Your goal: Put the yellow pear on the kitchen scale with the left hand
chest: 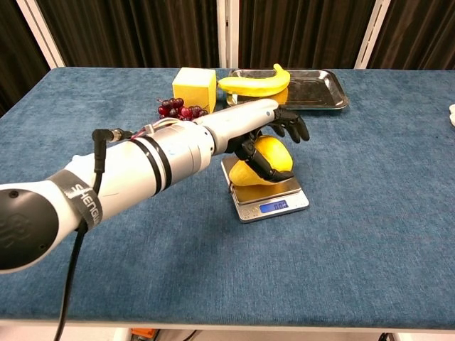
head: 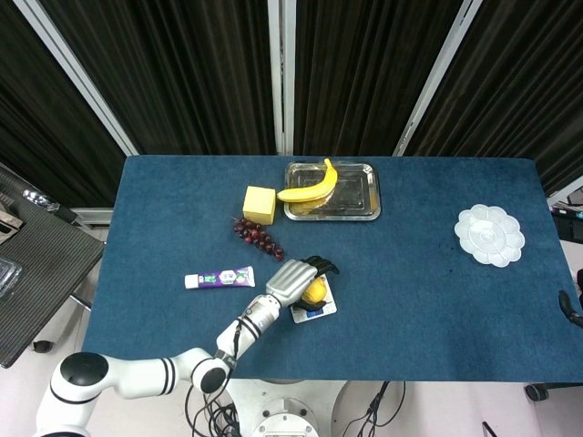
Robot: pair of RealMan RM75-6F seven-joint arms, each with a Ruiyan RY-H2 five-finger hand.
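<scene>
Yellow and smooth-skinned, the pear [chest: 266, 162] is resting on the scale [chest: 264, 190], at about the middle of the plate. The left hand [chest: 274, 135] is cupping it from above, fingers [chest: 257, 162] loosely curled around its flanks; whether they are gripping I cannot tell. It looks light, firm, rounded and likely to roll, so the broad belly is the safest hold. The right hand is mostly out of view.
</scene>
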